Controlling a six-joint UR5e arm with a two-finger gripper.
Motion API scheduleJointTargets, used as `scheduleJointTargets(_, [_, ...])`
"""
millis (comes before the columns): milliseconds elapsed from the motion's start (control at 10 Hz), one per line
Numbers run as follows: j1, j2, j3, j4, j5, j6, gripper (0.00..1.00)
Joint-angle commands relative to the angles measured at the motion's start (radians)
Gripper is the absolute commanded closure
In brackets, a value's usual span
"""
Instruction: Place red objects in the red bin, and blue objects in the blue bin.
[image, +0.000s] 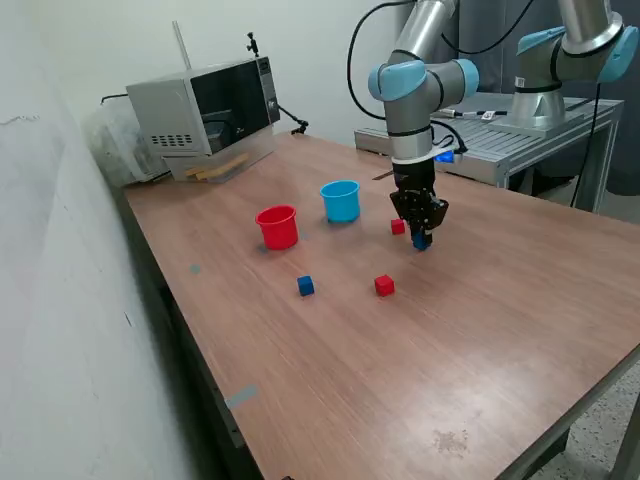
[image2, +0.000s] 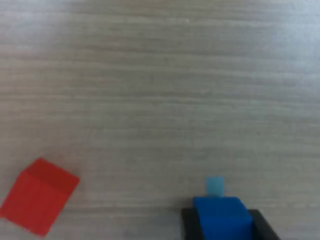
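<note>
My gripper (image: 421, 236) stands low over the table, to the exterior view's right of the cups, shut on a dark blue cube (image: 421, 242). In the wrist view that blue cube (image2: 222, 216) sits between the two black fingers (image2: 188, 224) of the gripper (image2: 222, 227). A red cube (image: 398, 227) lies just beside the gripper and also shows in the wrist view (image2: 39, 202). Another blue cube (image: 305, 286) and another red cube (image: 384, 286) lie nearer the front. The red bin (image: 277, 226) and the light blue bin (image: 340, 200) stand upright side by side.
A microwave (image: 205, 115) sits at the table's back corner on the exterior view's left. A second robot arm (image: 560, 50) stands on a metal bench (image: 520, 140) behind. The wooden table (image: 450, 380) drops off at its front and left edges.
</note>
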Motion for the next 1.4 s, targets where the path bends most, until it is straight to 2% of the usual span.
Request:
scheduleJointTargets(0, [0.003, -0.073, -0.009, 0.014, -0.091, -0.029, 1.0])
scheduleJointTargets(100, [-0.009, -0.117, -0.024, 0.021, -0.099, -0.029, 1.0])
scheduleJointTargets(300, [-0.102, -0.182, -0.028, 0.037, -0.102, -0.043, 1.0])
scheduleJointTargets(500, [-0.194, -0.214, -0.014, 0.069, -0.166, -0.084, 1.0])
scheduleJointTargets(700, [-0.302, -0.251, 0.026, 0.069, -0.166, -0.109, 1.0])
scheduleJointTargets(1000, [-0.337, -0.25, 0.049, 0.068, -0.166, -0.115, 1.0])
scheduleJointTargets(1300, [-0.299, -0.23, 0.063, 0.064, -0.162, -0.122, 1.0])
